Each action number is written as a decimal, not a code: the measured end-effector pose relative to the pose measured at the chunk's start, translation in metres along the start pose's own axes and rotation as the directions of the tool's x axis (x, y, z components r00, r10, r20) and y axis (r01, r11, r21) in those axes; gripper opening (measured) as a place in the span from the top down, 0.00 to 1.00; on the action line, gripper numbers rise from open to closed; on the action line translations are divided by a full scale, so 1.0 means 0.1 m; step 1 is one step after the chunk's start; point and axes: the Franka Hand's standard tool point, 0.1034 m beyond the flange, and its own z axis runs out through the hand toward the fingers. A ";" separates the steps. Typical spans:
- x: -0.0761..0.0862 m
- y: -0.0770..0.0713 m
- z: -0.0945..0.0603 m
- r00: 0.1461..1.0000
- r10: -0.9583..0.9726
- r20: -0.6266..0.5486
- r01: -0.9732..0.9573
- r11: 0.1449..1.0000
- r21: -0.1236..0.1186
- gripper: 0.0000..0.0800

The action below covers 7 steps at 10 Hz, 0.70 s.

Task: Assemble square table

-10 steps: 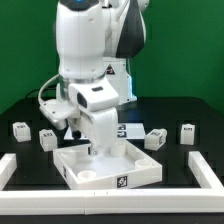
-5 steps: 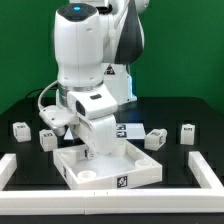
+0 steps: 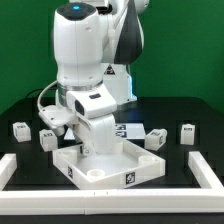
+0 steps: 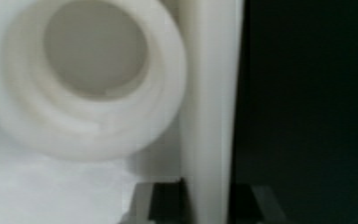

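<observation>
gripper: my gripper (image 3: 88, 150) is down at the back edge of the square table top (image 3: 112, 166), on the exterior view's left side. The arm's white body blocks most of it from that camera, so I'm going by the wrist cam.

grip state: the jaws are pinched together on the top's raised rim (image 4: 211, 110). The wrist view has the gripper (image 4: 202, 205) with dark fingertips (image 4: 158, 205) low in the picture and the white wall running straight up between them. I'd call that clamped on the rim, not on air.

right next to the grip: a round corner socket (image 4: 91, 80) sits just beside the rim, so I'm holding near a corner.

where the top is: flat on the dark table, directly below the wrist and spreading toward the camera and the exterior view's right. It's square, so it has no real long axis. What matters is the gripped rim's line, and any drag or pivot will swing about that corner.

legs: block legs are loose on either side, one close on the exterior view's left (image 3: 47, 138) and one on the right (image 3: 155, 139). No socket I can see has a leg in it yet.

further out: the marker board (image 3: 128, 131) is behind the arm and the white border rails (image 3: 206, 170) are along the edges.

my guess: next is nudging the top into place. An off-centre hold like this could let it twist.
</observation>
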 end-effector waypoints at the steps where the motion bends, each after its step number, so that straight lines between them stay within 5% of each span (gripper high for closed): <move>1: 0.00 0.00 0.00 1.000 0.000 0.000 0.000 1.000 0.000 0.91; 6: 0.00 0.00 0.00 1.000 0.003 0.000 -0.003 1.000 -0.001 0.91; 7: 0.05 0.05 0.00 0.993 0.122 -0.001 -0.122 0.993 -0.001 0.91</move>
